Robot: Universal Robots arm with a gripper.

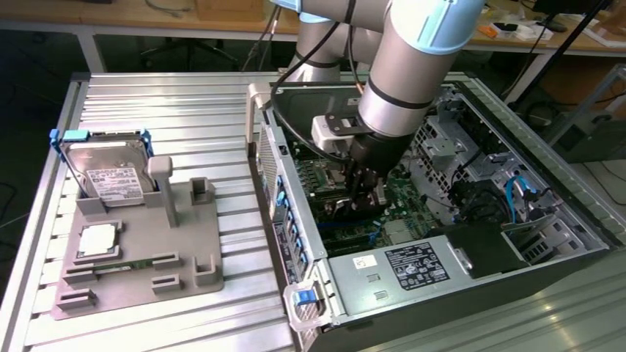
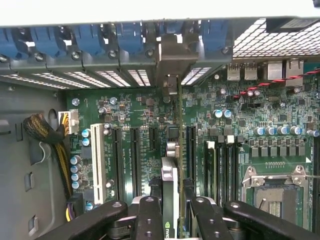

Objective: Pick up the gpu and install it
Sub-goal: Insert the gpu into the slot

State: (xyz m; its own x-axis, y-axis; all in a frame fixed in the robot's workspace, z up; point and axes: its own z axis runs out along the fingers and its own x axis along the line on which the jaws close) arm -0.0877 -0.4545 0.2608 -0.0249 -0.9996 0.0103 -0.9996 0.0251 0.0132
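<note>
In the wrist view the gpu (image 2: 170, 180) shows edge-on as a narrow strip, and my gripper (image 2: 174, 214) is shut on it, with a black finger (image 2: 149, 217) on each side. Its silver bracket (image 2: 172, 60) stands at the case's rear slot openings, among the blue clips. The card hangs upright over the green motherboard (image 2: 240, 125), lined up between two long black expansion slots (image 2: 134, 155); whether it touches a slot I cannot tell. In the exterior view my gripper (image 1: 364, 196) reaches down inside the open computer case (image 1: 547, 242), and it hides most of the card.
A grey holder stand (image 1: 146, 253) on the exterior view's left carries a hard drive (image 1: 105, 172) in a blue frame, a processor chip (image 1: 98, 240) and a memory stick (image 1: 125, 265). Inside the case are the power supply (image 1: 415, 265), a processor socket (image 2: 272, 192) and yellow-black cables (image 2: 47, 132).
</note>
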